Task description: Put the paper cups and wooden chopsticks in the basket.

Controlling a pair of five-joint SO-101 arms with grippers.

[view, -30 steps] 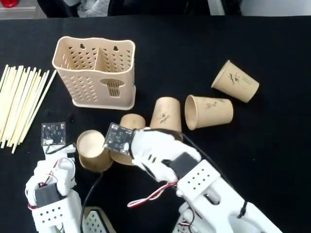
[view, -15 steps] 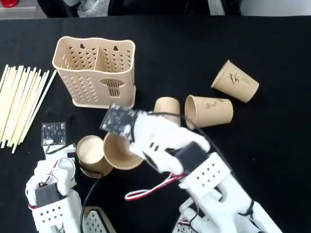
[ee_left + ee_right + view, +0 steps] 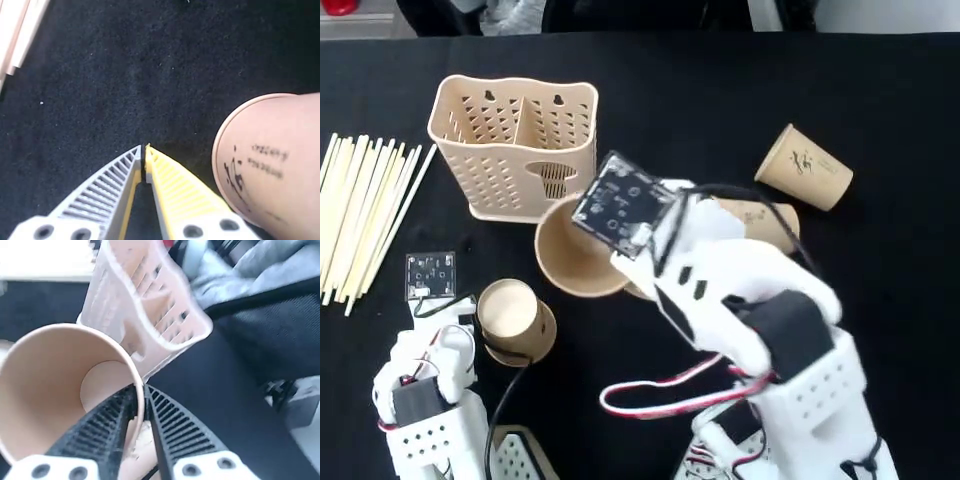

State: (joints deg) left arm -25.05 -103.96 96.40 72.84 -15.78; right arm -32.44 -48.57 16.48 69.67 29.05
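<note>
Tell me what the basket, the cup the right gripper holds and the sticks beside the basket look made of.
Basket: likely moulded plastic, beige and smooth, with even rows of holes and a rigid divider.
Cup in the right gripper: matte tan paper, judging by the thin wall pinched in the grip.
Chopsticks: pale and matte, probably wood or bamboo.

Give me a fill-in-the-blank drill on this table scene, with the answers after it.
The right tool is shut on the ___ of a paper cup.
The basket has ___ compartments.
The left tool is ___, with nothing in it.
In the high view, the wooden chopsticks lie to the basket's ___.
Missing words: rim; two; shut; left.
</note>
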